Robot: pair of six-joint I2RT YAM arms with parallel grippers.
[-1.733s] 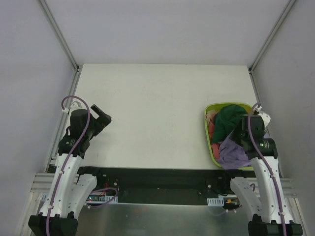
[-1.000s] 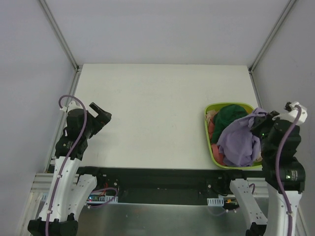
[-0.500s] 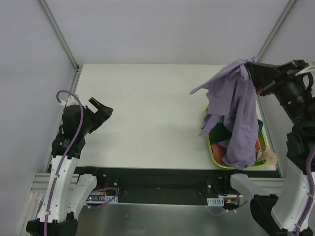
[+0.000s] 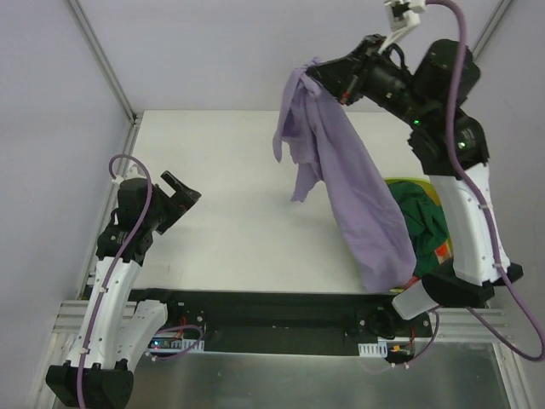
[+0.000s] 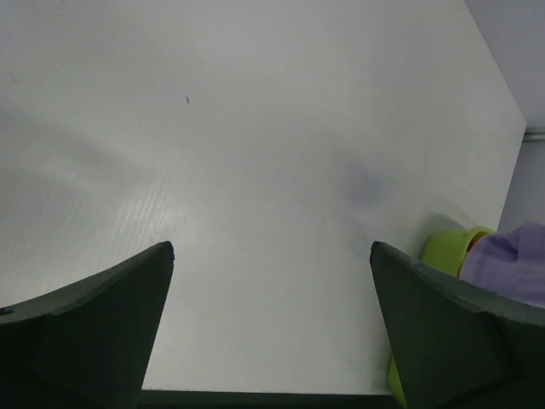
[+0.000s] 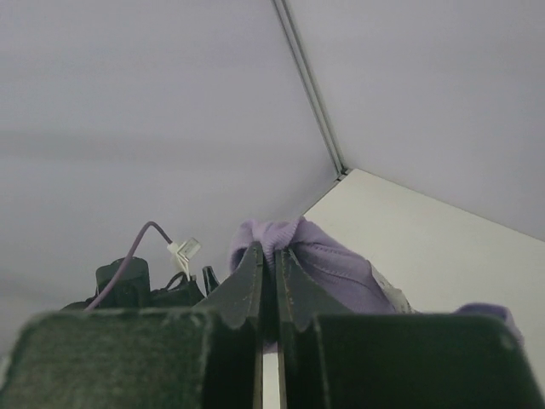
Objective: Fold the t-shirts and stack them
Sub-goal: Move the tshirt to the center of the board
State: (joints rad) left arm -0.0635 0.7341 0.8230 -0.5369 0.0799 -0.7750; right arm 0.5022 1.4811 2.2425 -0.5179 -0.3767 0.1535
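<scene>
A lavender t-shirt [image 4: 345, 175] hangs high over the middle-right of the table, its lower end trailing down to the lime-green basket [image 4: 400, 183]. My right gripper [image 4: 315, 75] is shut on its top edge; in the right wrist view the purple cloth [image 6: 319, 256] bunches round the closed fingertips. A dark green t-shirt [image 4: 423, 223] and a bit of red-pink cloth [image 4: 441, 252] lie in the basket. My left gripper [image 4: 183, 194] hovers open at the table's left side with nothing between its fingers [image 5: 102, 315], far from the shirts.
The white table [image 4: 238, 170] is bounded by grey walls with metal posts at the back corners. The basket edge [image 5: 447, 247] and purple cloth [image 5: 511, 264] show at the right of the left wrist view.
My right arm has swung up and leftward, lifting the lavender t-shirt out of the basket and carrying it over the table. The left arm has shifted only slightly.
</scene>
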